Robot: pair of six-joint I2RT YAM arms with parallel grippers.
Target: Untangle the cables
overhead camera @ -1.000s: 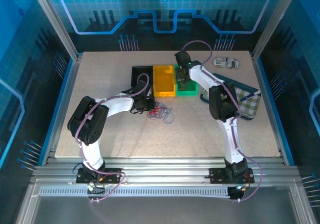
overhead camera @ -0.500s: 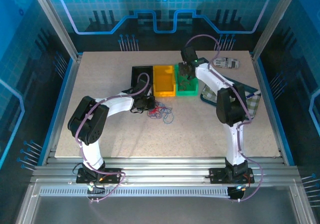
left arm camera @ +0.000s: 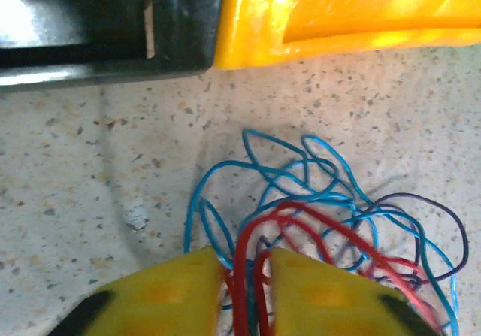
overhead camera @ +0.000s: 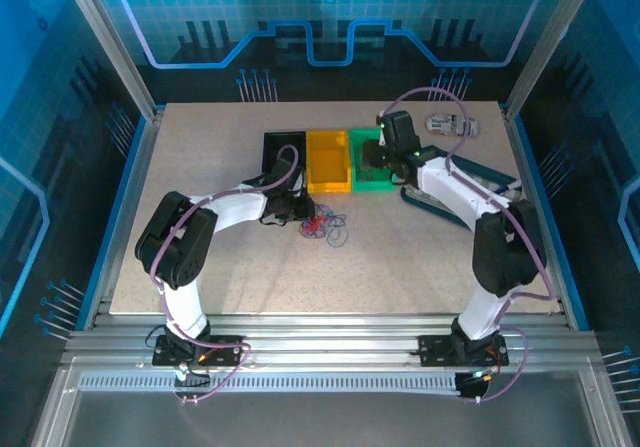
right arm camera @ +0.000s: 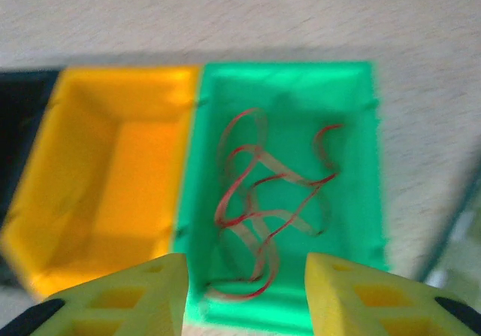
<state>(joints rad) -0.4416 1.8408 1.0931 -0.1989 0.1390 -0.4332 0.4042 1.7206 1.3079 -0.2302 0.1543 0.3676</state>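
Note:
The cables [overhead camera: 324, 228] lie as a loose red, blue and purple clump on the table in front of the yellow bin [overhead camera: 328, 162]. My left gripper [overhead camera: 303, 210] is at the clump's left edge. In the left wrist view its jaws [left arm camera: 246, 264] stand slightly apart, with red strands of the cables [left arm camera: 331, 216] running through the gap. My right gripper [overhead camera: 372, 157] hovers open over the green bin [overhead camera: 376, 178]. A pale, red-edged cable [right arm camera: 263, 193] lies coiled inside the green bin [right arm camera: 361, 125], clear of the right gripper [right arm camera: 246, 268].
A black bin [overhead camera: 283, 153] stands to the left of the yellow bin [right arm camera: 113, 171]. A checked cloth [overhead camera: 500, 212] lies at the right, partly under the right arm. A small white-grey object [overhead camera: 450, 124] sits at the back right.
The right gripper opened over the green bin, and its arm swung rightward and lifted. The left gripper's jaws parted at the clump.

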